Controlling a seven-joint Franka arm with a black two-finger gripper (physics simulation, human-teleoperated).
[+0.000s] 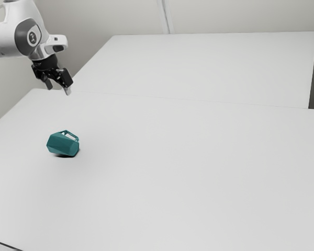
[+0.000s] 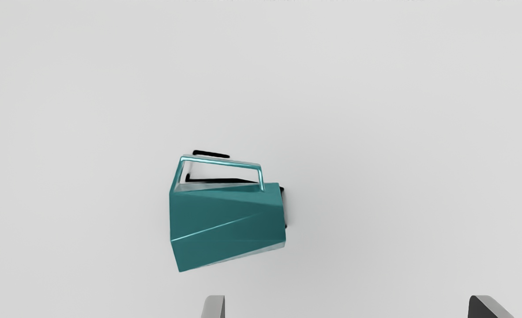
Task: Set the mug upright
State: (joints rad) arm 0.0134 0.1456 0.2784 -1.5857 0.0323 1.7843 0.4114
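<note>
Your gripper (image 1: 58, 90) hangs above the tabletop (image 1: 199, 172), jaws wide apart. Below it, your mug (image 1: 63, 145) lies on its side, near the tabletop's edge at the exterior view's left.

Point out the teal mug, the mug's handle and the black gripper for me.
Mug (image 2: 230, 221): wrist view, on its side wall.
Handle (image 2: 221, 162): wrist view, on its long outer bar.
Gripper (image 1: 58, 89): exterior view, midway between its open fingertips.

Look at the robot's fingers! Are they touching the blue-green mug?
Apart. The exterior view shows a clear gap between the fingers, up in the air, and the mug, lying on the table.
</note>
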